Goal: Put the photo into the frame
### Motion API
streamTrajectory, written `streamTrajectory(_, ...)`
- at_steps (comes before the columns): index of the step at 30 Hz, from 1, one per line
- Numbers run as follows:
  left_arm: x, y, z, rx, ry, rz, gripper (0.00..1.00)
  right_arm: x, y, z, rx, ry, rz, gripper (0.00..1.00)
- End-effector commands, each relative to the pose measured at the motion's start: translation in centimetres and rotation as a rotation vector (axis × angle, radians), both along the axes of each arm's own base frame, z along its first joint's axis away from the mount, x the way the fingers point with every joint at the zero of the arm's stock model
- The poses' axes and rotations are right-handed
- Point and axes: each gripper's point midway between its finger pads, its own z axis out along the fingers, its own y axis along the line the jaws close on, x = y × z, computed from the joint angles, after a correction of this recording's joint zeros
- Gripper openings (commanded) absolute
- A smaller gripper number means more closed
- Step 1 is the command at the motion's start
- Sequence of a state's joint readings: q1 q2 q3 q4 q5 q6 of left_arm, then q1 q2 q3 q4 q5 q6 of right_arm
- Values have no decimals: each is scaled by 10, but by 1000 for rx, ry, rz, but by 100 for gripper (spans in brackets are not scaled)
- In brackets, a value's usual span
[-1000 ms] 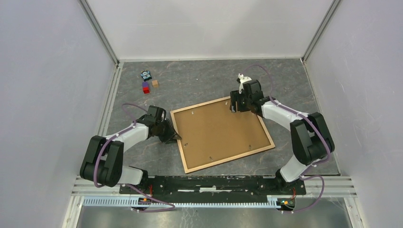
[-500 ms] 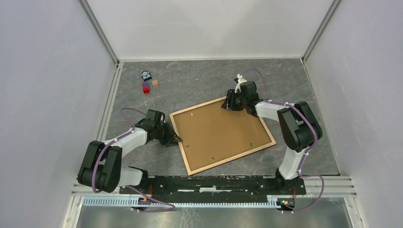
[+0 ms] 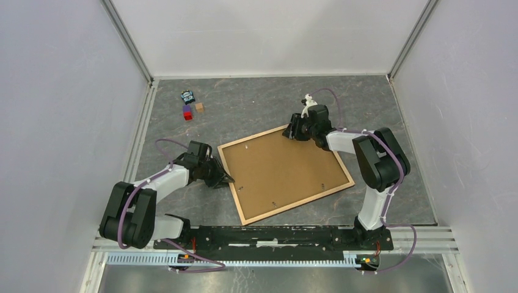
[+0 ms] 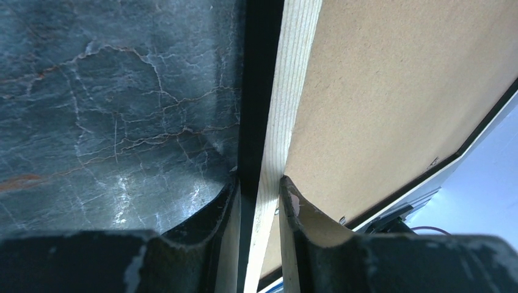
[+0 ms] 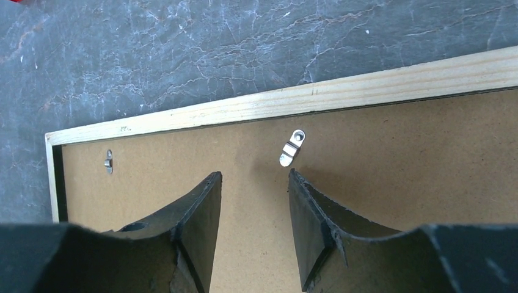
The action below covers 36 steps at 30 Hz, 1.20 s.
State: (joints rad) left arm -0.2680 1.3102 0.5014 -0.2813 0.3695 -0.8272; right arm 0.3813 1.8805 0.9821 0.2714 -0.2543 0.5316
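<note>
The frame (image 3: 297, 202) lies face down in the middle of the table, its light wood back up. A brown cardboard backing board (image 3: 284, 171) fills it. The photo is not in view. My left gripper (image 3: 227, 178) is shut on the frame's left rail; in the left wrist view the fingertips (image 4: 259, 183) pinch the wood rail (image 4: 287, 91). My right gripper (image 3: 292, 131) is open and empty over the far corner. In the right wrist view it (image 5: 253, 177) hovers above the board (image 5: 397, 165), just beside a metal clip (image 5: 292, 148) below the far rail (image 5: 342, 93).
A small toy (image 3: 188, 96), a red and purple block (image 3: 187, 113) and a brown cube (image 3: 200, 107) sit at the far left. A second clip (image 5: 108, 161) sits near the frame's corner. Enclosure walls stand on three sides.
My right gripper has moved left and slightly farther along the frame's far edge, its elbow swinging left. The left gripper has stayed on the left rail. The frame has barely moved.
</note>
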Motion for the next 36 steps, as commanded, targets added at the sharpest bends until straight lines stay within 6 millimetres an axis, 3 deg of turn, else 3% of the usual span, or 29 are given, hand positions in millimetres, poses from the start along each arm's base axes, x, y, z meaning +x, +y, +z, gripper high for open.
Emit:
streamTrajectory(1, -13, 0, -3, -11, 65, 40, 2, 1, -8, 2, -78, -6, 16, 52)
streamTrajectory(4, -9, 7, -5, 32, 51, 61, 2, 2, -29, 18, -239, -37, 35, 57)
streamTrajectory(11, 1, 16, -9, 65, 54, 187, 2, -41, -98, 33, -529, -38, 7, 79)
streamTrajectory(16, -7, 28, -13, 87, 82, 321, 2, -65, -138, 37, -528, 41, -136, 82)
streamTrajectory(21, -13, 18, -5, -41, 70, 422, 2, -106, -176, 42, -491, 137, -454, 81)
streamTrajectory(26, -19, 12, 9, -109, 54, 461, 2, -142, -185, 37, -421, 165, -557, 79)
streamTrajectory(30, -35, 0, 10, -182, 95, 465, 2, -145, -162, 22, -236, 118, -535, 79)
streamTrajectory(33, -51, -11, 13, -226, 125, 419, 3, -144, -155, 10, -215, 150, -518, 78)
streamTrajectory(36, -63, -21, 22, -271, 114, 335, 15, -140, -151, 3, -224, 168, -500, 77)
